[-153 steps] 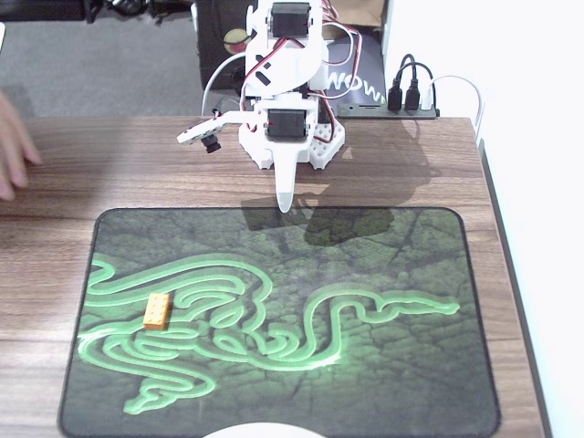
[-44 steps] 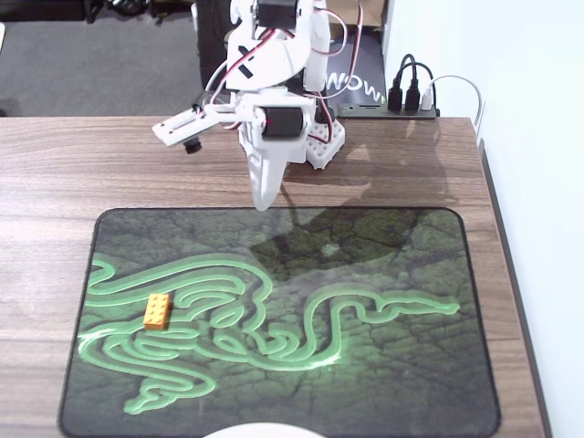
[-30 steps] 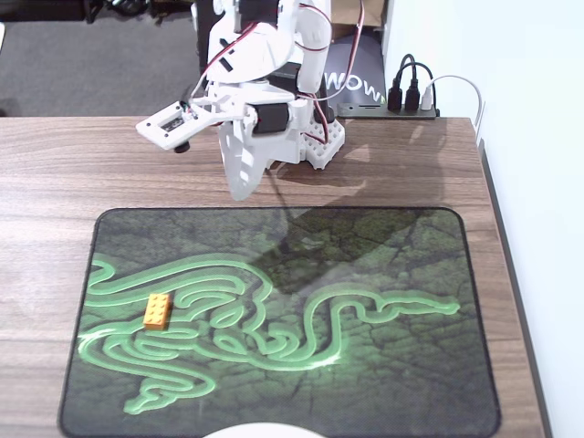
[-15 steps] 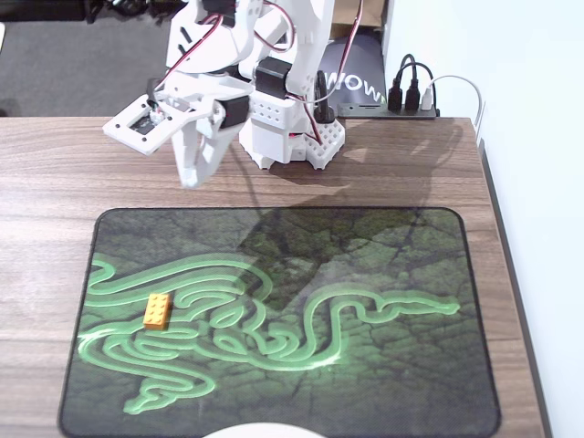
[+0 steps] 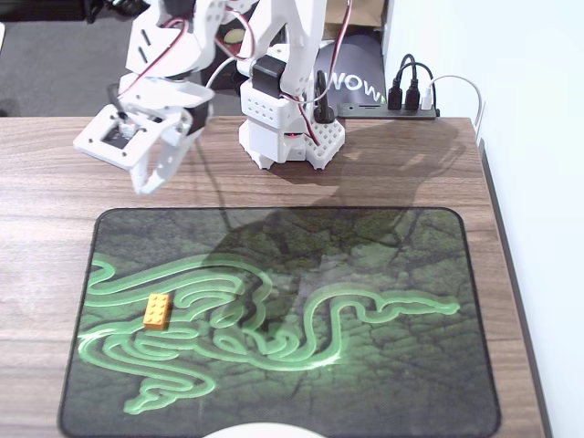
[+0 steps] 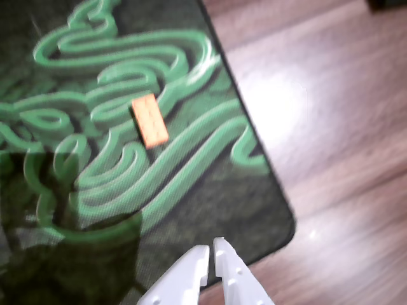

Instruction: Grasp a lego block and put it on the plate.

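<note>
In the fixed view, the plate (image 5: 256,431) showed only as a thin white curved sliver at the bottom edge, at 6 o'clock from the mat's centre. It overlapped the near border of the mouse mat (image 5: 392,365) (a dark mat printed with a green snake-like line pattern). The mat lay flat on the wooden table (image 5: 46,246).

The lego block (image 5: 157,311) rested on the mat's left half, at roughly 9 o'clock from the mat's centre. It was orange, lay studs-up with 2 rows of studs, and its long axis ran nearly toward the far edge, tilted slightly. Nothing touched it. In the wrist view the lego block (image 6: 149,120) appeared at 11 o'clock from the fingertips, well apart from them, lying across the green lines.

The gripper (image 5: 146,185) hung above the table just beyond the mat's far-left corner, at 12 o'clock from the block and well apart from it. In the wrist view the gripper (image 6: 212,247) entered from the bottom edge, over the mat's corner. Its 2 white fingers (image 6: 191,270) stood nearly together with only a narrow slit between the tips, and held nothing.

Farther back, the arm base (image 5: 290,137) stood on the table beyond the mat's far edge, at 12 o'clock from the mat's centre. Behind it, at 1 o'clock, black plugs with cables (image 5: 406,87) sat at the table's far edge.
</note>
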`<control>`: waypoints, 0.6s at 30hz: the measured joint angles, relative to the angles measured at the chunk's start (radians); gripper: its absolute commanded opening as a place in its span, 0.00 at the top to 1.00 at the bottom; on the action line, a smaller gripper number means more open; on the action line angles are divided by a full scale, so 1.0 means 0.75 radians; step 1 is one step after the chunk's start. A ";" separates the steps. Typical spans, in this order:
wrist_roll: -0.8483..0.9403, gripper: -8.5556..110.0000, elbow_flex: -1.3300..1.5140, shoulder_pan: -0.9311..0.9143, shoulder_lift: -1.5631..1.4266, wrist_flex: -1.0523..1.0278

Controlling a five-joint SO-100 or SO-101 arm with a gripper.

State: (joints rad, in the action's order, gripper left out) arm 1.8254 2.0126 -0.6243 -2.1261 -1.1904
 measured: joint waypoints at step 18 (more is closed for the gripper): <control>0.180 0.91 -0.501 0.096 0.610 -0.074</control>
State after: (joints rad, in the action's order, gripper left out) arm 1.9604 1.6368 -0.5522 -1.6690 -1.2456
